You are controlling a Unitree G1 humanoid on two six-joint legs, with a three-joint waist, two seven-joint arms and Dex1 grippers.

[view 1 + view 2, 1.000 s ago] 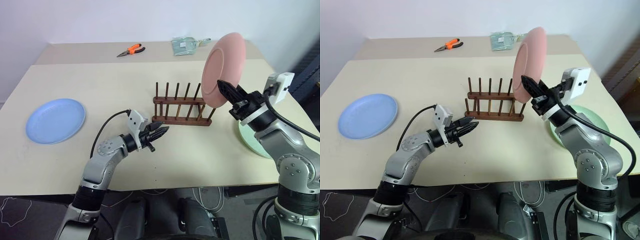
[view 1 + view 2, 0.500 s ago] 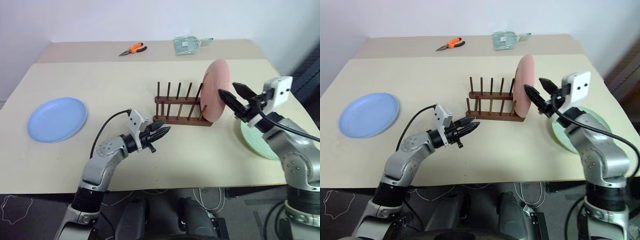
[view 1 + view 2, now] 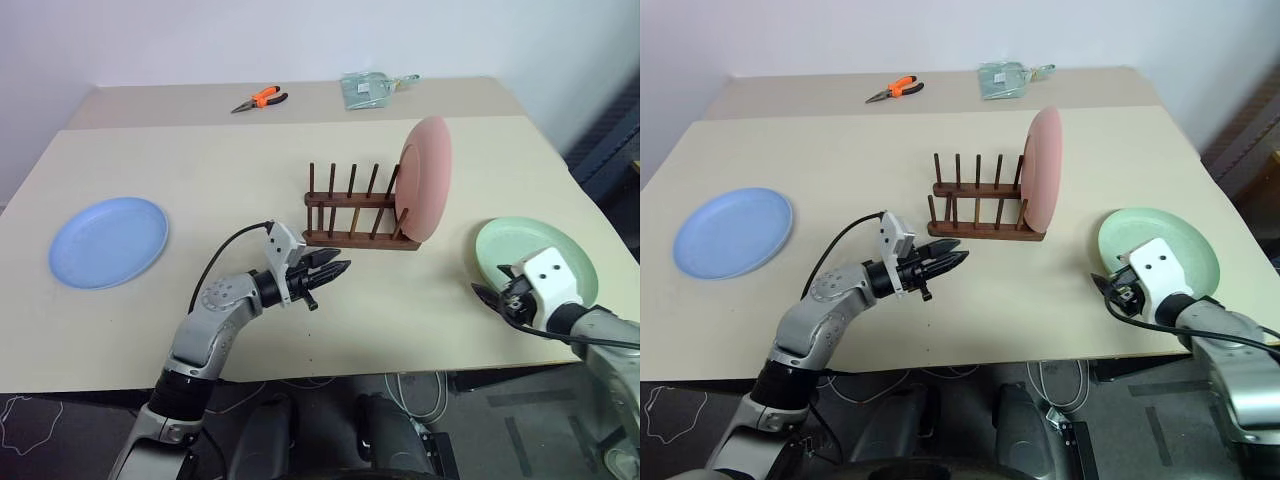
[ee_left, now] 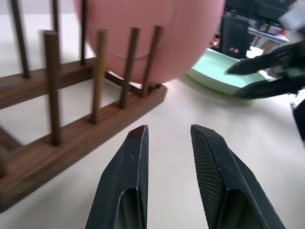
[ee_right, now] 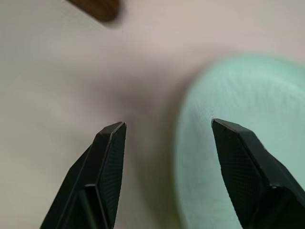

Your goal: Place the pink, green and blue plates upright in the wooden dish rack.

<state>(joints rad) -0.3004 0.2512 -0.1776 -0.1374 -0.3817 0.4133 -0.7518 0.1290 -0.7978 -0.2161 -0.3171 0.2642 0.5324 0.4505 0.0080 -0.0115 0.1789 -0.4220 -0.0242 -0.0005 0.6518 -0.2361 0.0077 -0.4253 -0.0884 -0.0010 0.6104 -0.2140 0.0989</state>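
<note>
Smooth round pink plate [image 3: 427, 178] upright between dark wooden dish rack [image 3: 355, 212] pegs; left gripper [image 3: 335, 271] fingers narrow, empty; right gripper [image 5: 167, 128] fingers wide over matte green plate [image 3: 520, 252].

The table [image 3: 220, 170] is a pale beige, plain and without pattern. On it, the dish rack [image 3: 360, 212] is dark brown wood with a visible grain along its rails. The plate standing in it [image 3: 428, 180] is a soft, even pink. The flat plate near the right edge [image 3: 532, 246] is a light mint green, and the one at the left [image 3: 108, 240] is a pale blue. Far back lie pliers [image 3: 260, 100] with bright orange handles and dark metal jaws. The left gripper [image 3: 336, 270] has black fingers with a fine cross-hatched texture on the pads [image 4: 214, 157]; the right gripper [image 5: 167, 129] has black fingers too.
</note>
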